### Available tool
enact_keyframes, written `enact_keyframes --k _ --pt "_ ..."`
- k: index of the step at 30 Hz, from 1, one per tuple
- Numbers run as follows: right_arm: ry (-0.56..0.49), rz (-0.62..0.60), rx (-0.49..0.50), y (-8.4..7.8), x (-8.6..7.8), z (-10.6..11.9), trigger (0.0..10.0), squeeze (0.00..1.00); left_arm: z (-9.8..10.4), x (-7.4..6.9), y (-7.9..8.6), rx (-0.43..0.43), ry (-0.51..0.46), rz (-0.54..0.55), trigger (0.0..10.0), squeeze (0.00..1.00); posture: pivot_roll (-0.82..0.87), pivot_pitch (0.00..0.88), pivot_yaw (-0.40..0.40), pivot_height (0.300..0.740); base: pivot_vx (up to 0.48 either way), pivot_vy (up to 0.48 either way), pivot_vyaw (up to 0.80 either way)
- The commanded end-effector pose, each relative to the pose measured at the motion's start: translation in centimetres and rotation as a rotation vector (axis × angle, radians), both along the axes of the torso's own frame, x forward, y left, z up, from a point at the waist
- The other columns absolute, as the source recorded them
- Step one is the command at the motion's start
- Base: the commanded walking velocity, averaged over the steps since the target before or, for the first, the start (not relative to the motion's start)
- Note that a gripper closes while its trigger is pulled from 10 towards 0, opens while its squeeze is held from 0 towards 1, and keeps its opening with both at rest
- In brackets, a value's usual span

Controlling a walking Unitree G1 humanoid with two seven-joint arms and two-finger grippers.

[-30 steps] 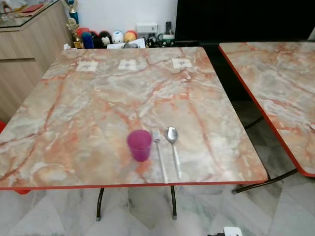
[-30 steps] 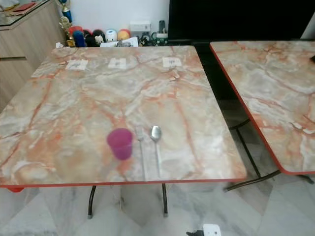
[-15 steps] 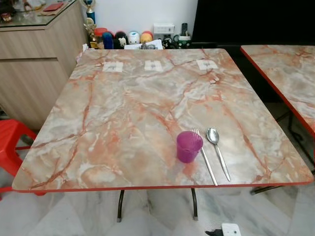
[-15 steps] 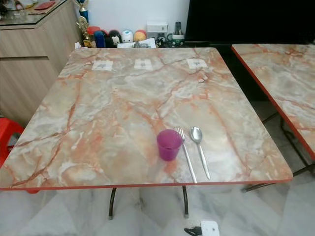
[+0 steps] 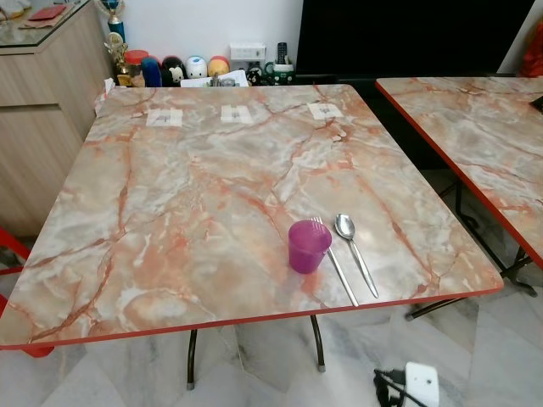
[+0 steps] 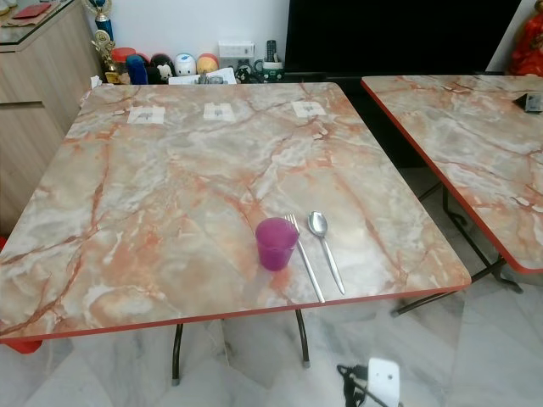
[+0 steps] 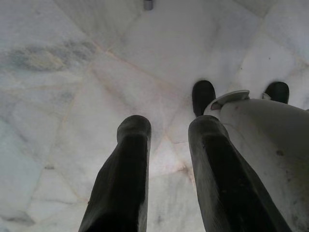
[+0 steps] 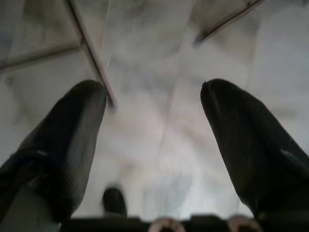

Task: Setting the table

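Observation:
A purple cup [image 5: 308, 246] stands near the front edge of the marble-patterned table [image 5: 195, 178]. Just to its right lie a fork [image 5: 337, 265] and a spoon [image 5: 355, 253], side by side, handles toward me. My left gripper [image 7: 167, 130] hangs down over the pale floor tiles, open and empty, beside my own leg and feet. My right gripper [image 8: 153, 104] also hangs toward the floor near the table's legs, open with nothing between its fingers.
Three white labels [image 5: 239, 113] sit along the table's far edge. A second marble table [image 5: 475, 127] stands at the right across a narrow gap. A wooden cabinet [image 5: 42, 93] is at the left, with small figurines [image 5: 174, 69] and a dark screen [image 5: 407, 38] behind.
The whole picture has swung right and then slightly back left as the camera moved. The cup, fork and spoon keep their places on the table.

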State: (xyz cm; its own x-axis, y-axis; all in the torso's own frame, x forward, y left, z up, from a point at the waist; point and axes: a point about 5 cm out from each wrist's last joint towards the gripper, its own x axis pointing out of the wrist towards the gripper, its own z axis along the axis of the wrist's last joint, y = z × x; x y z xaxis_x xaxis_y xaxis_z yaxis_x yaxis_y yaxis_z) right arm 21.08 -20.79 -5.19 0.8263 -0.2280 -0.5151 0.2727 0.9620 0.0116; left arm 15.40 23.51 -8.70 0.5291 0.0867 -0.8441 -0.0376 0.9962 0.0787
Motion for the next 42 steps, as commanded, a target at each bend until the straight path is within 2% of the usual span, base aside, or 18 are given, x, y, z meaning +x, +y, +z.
enact_keyframes --k 1,4,5,6,11,14,17,19,21,22,23,26,29,30,33,36,37,42 --pt "-0.086 -0.070 -0.025 -1.0 -0.1 0.8 10.0 0.00 -0.3 -0.7 -0.1 -0.001 0.029 0.001 10.0 0.00 -0.03 0.113 -0.064 0.740 0.000 0.000 0.00" --pt "-0.206 -0.045 -0.104 -0.9 -0.1 2.2 10.0 0.00 -0.3 -0.6 -0.2 -0.002 0.028 0.000 10.0 0.00 -0.03 0.114 -0.064 0.740 0.000 0.000 0.00" --pt "-0.206 -0.045 -0.104 -0.9 -0.1 2.2 10.0 0.00 -0.3 -0.6 -0.2 -0.002 0.028 0.000 10.0 0.00 -0.03 0.114 -0.064 0.740 0.000 0.000 0.00" --pt "-0.266 -0.054 -0.133 -0.9 -0.4 3.0 10.0 0.00 -0.4 -0.6 -0.3 -0.002 0.028 -0.001 10.0 0.00 -0.03 0.117 -0.064 0.740 0.000 0.000 0.00" --pt "-0.342 -0.064 -0.191 -1.0 -1.3 4.5 10.0 0.00 -0.4 -0.6 -0.4 -0.003 0.028 -0.004 10.0 0.00 -0.04 0.118 -0.064 0.740 0.000 0.000 0.00" --pt "-0.396 -0.052 -0.228 -1.2 -1.1 6.0 10.0 0.00 -0.4 -0.6 -0.6 -0.005 0.026 -0.008 10.0 0.00 -0.04 0.118 -0.063 0.740 0.000 0.000 0.00" --pt "-0.452 -0.039 -0.257 -1.4 -0.3 7.6 10.0 0.00 -0.4 -0.5 -0.9 -0.009 0.023 -0.010 10.0 0.00 -0.04 0.118 -0.063 0.740 0.000 0.000 0.00" --pt "-0.488 -0.035 -0.250 -1.7 1.0 8.7 10.0 0.00 -0.4 -0.4 -1.0 -0.011 0.019 -0.010 10.0 0.00 -0.04 0.117 -0.062 0.740 0.000 0.000 0.00" --pt "-0.505 -0.016 -0.241 -1.6 2.0 9.3 10.0 0.00 -0.4 -0.3 -1.0 -0.013 0.015 -0.008 10.0 0.00 -0.04 0.117 -0.061 0.740 0.000 0.000 0.00" --pt "-0.505 -0.016 -0.241 -1.6 2.0 9.3 10.0 0.00 -0.4 -0.3 -1.0 -0.013 0.015 -0.008 10.0 0.00 -0.04 0.117 -0.061 0.740 0.000 0.000 0.00" --pt "-0.526 0.010 -0.223 -1.4 3.1 9.8 10.0 0.00 -0.4 -0.2 -1.1 -0.015 0.010 -0.006 10.0 0.00 -0.04 0.116 -0.061 0.740 0.000 0.000 0.00" --pt "-0.547 0.057 -0.197 -0.7 4.8 10.8 10.0 0.00 -0.3 0.0 -1.2 -0.023 -0.004 0.002 10.0 0.00 -0.04 0.115 -0.060 0.740 0.000 0.000 0.00" --pt "-0.551 0.073 -0.181 -0.3 5.4 11.3 10.0 0.00 -0.3 0.0 -1.2 -0.024 -0.007 0.003 10.0 0.00 -0.03 0.115 -0.060 0.740 0.000 0.000 0.00" --pt "-0.572 0.100 -0.160 0.2 6.1 12.2 10.0 0.00 -0.2 0.1 -1.2 -0.024 -0.009 0.007 10.0 0.00 -0.03 0.115 -0.059 0.740 0.000 0.000 0.00" --pt "-0.607 0.157 -0.122 1.1 7.2 13.6 10.0 0.00 -0.2 0.1 -1.2 -0.024 -0.010 0.009 10.0 0.00 -0.03 0.115 -0.057 0.740 0.000 0.000 0.00" --pt "-0.620 0.185 -0.091 1.5 7.7 14.1 10.0 0.00 -0.3 0.1 -1.2 -0.024 -0.009 0.010 10.0 0.00 -0.03 0.118 -0.053 0.740 0.000 0.000 0.00" --pt "-0.634 0.213 -0.054 1.8 8.4 14.7 10.0 0.00 -0.3 0.0 -1.3 -0.024 -0.008 0.008 10.0 0.00 -0.03 0.118 -0.049 0.740 0.000 0.000 0.00" --pt "-0.669 0.297 -0.018 2.9 9.8 16.2 10.0 0.00 -0.3 0.1 -1.4 -0.026 -0.009 0.009 10.0 0.00 -0.02 0.120 -0.045 0.740 0.000 0.000 0.00"
